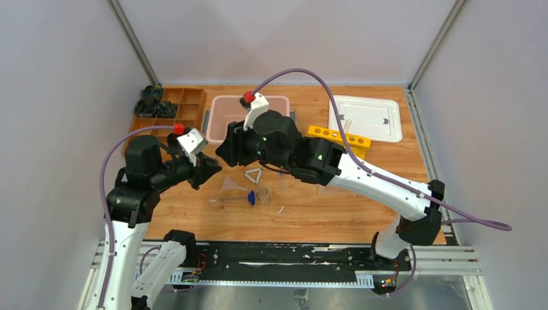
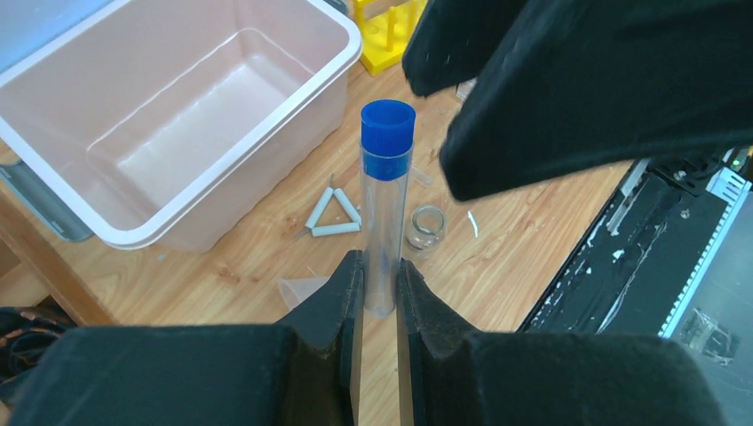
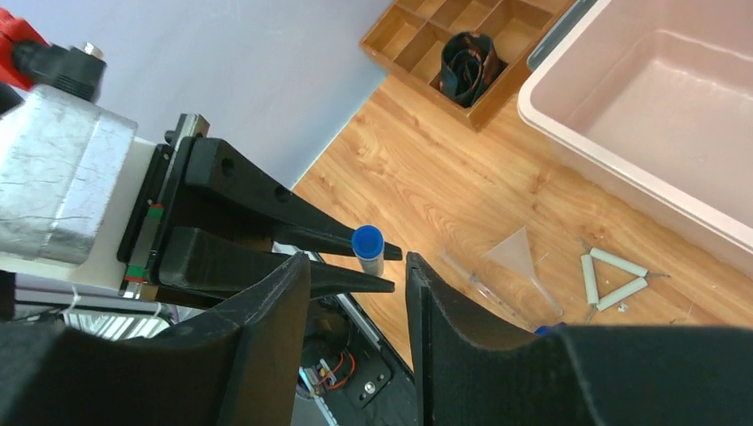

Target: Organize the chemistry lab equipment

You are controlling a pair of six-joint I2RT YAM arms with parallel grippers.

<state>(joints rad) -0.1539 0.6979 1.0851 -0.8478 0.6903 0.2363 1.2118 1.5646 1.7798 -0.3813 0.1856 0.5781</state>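
Note:
My left gripper (image 2: 380,275) is shut on the lower end of a clear blue-capped vial (image 2: 387,213), which stands upright above the table. In the right wrist view the same vial (image 3: 368,248) sits between the left fingers (image 3: 337,240), just beyond my right gripper (image 3: 357,262), which is open and holds nothing. From above, the two grippers (image 1: 216,169) (image 1: 223,150) meet tip to tip and hide the vial. On the wood below lie a pale triangle (image 1: 254,175), a tiny beaker (image 1: 262,194), a clear funnel (image 1: 231,184) and a long thin clear tube with a wide blue end (image 1: 236,199).
A pink bin (image 1: 226,113) stands at the back centre, beside a brown wooden compartment tray (image 1: 168,110) at the back left. The yellow holed rack (image 1: 338,139) and white tray (image 1: 366,117) are at the back right. A black rail (image 1: 291,255) runs along the near edge.

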